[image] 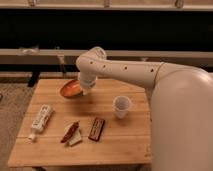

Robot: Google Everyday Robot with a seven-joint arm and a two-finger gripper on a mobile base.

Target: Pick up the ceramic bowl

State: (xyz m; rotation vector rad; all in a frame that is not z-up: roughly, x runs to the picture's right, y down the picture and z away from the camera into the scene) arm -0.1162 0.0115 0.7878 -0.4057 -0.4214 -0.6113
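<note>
The ceramic bowl (70,89) is a shallow orange-red bowl. It hangs tilted just above the far left part of the wooden table (125,147), with a shadow under it. My gripper (85,90) is at the bowl's right rim, shut on it, at the end of the white arm (120,70) that reaches in from the right.
A small white cup (121,106) stands to the right of the bowl. A white bottle (40,120) lies at the left edge. A red-brown packet (70,132) and a dark snack bar (96,128) lie at the front middle. A dark bench (45,56) runs behind the table.
</note>
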